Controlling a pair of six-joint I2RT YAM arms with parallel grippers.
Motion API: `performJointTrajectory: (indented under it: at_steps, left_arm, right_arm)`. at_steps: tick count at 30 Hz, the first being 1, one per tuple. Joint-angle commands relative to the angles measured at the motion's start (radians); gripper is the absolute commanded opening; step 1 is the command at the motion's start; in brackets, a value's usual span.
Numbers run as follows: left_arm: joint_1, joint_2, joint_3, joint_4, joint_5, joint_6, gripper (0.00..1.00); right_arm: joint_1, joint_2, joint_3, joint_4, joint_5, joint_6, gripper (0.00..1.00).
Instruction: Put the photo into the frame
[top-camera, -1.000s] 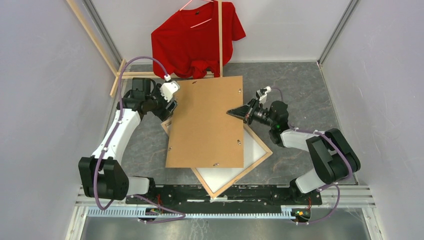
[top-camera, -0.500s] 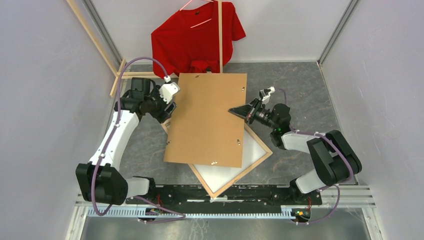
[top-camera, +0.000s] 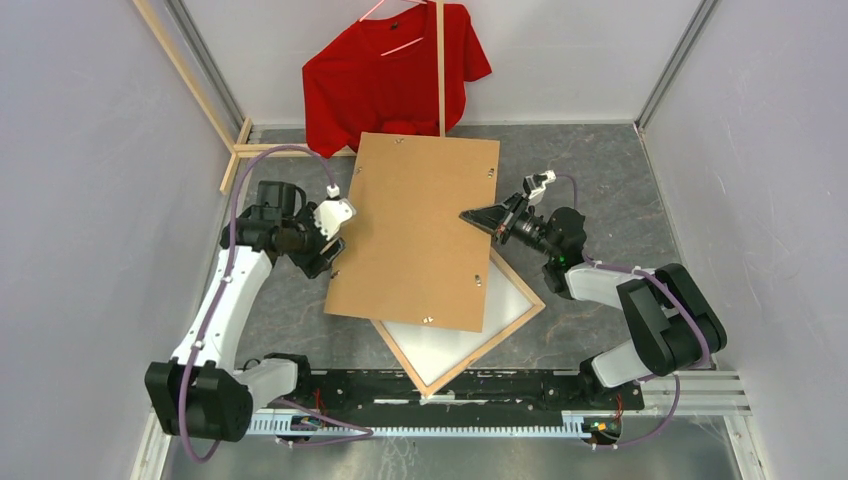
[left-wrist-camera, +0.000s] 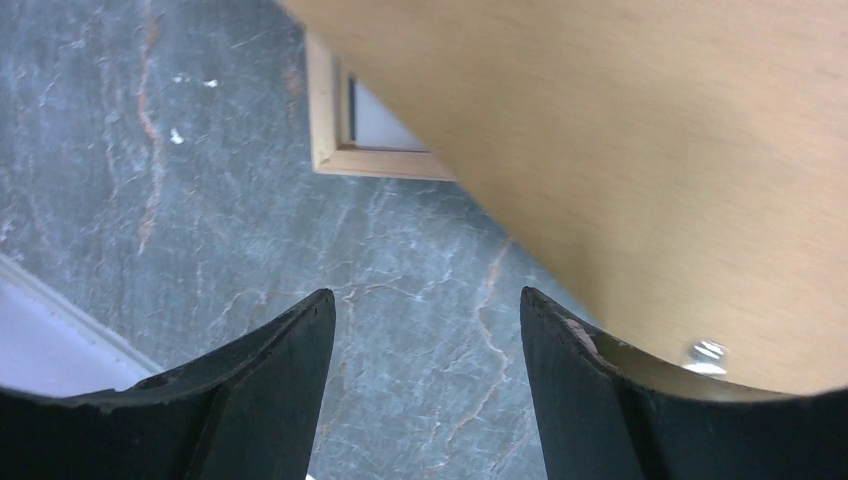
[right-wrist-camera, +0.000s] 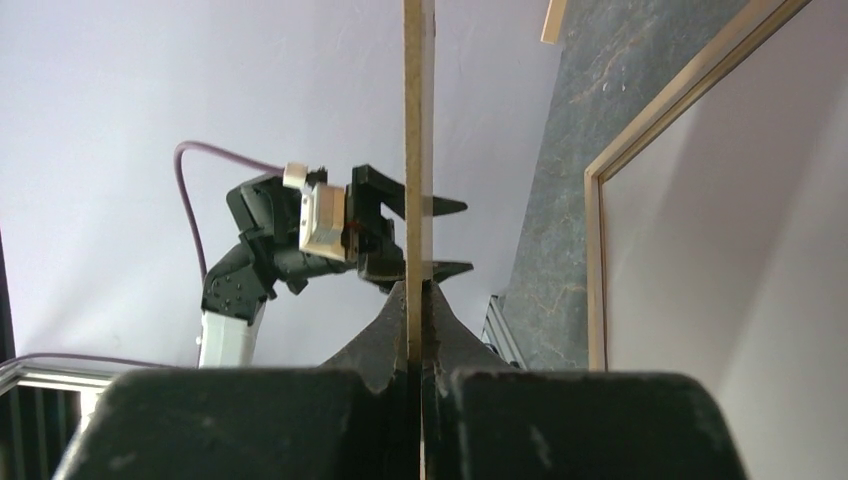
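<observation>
A robot lab cell: pale partition walls (top-camera: 90, 150) box in a grey table (top-camera: 600, 170) edged by a metal mounting rail (top-camera: 450, 425).

A brown hardboard sheet (top-camera: 420, 235), pinched at its right edge by the right gripper (top-camera: 467, 218), hangs raised over the far half of the pale wooden frame (left-wrist-camera: 321, 100) and blocks it from above; only the frame's near and right corners, with the side between them, lie open. The left gripper (left-wrist-camera: 425, 300), jaws apart, has bare grey marbled table (top-camera: 600, 170) beneath it and to its left. Behind the sheet's far edge, a red T-shirt (top-camera: 385, 80) and a wooden rack pole (top-camera: 440, 60) seem close, leaving little room.
</observation>
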Motion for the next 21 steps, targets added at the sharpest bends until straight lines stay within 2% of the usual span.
performJointTrajectory:
  at_steps: [1,6,13,14,18,21]
  left_arm:
    - [-0.024,-0.059,-0.029,-0.078,0.092,0.049,0.74]
    - [-0.043,-0.117,-0.057,-0.199,0.206,0.124,0.75]
    - [-0.04,-0.115,-0.092,-0.141,0.112,0.17,0.78]
    - [-0.039,-0.103,-0.082,-0.141,0.115,0.178,0.79]
    - [-0.014,-0.041,-0.025,-0.123,0.076,0.212,0.8]
    - [0.029,0.014,0.003,-0.098,0.056,0.243,0.8]
  right_arm:
    - [0.012,-0.026,0.024,0.083,0.069,0.021,0.0]
    - [0.008,-0.029,0.036,0.036,0.072,-0.037,0.0]
    - [-0.051,0.026,0.161,-0.028,-0.328,-0.11,0.0]
    - [-0.062,0.012,0.177,-0.087,-0.358,-0.152,0.0]
    - [-0.097,-0.045,0.297,-0.618,-0.406,-0.531,0.0]
    - [-0.124,-0.035,0.364,-0.79,-0.456,-0.675,0.0]
